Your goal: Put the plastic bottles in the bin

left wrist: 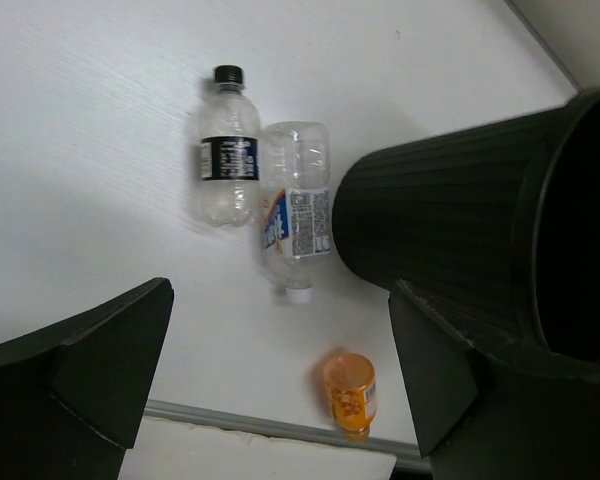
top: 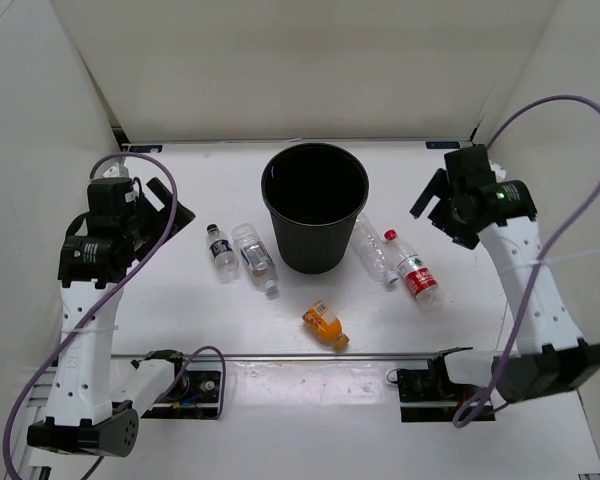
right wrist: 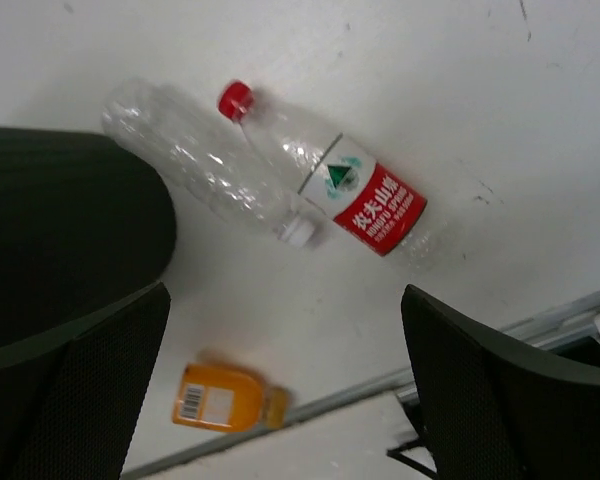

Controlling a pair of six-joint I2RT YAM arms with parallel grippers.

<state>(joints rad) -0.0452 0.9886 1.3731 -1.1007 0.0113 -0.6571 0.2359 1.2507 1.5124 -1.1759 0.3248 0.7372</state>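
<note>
Place: a robot test lab.
Walls: plain white boards (top: 300,60) around the white table (top: 230,320).
Machines: left arm (top: 85,340), right arm (top: 540,290), purple cable (top: 570,97).

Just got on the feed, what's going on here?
Nothing is picked up yet. Both arms hover, left gripper and right gripper open. All five bottles lie on the table around the bin: black-capped bottle and white-capped bottle on its left, plain clear bottle and red-capped bottle on its right, orange bottle nearest the arms.
</note>
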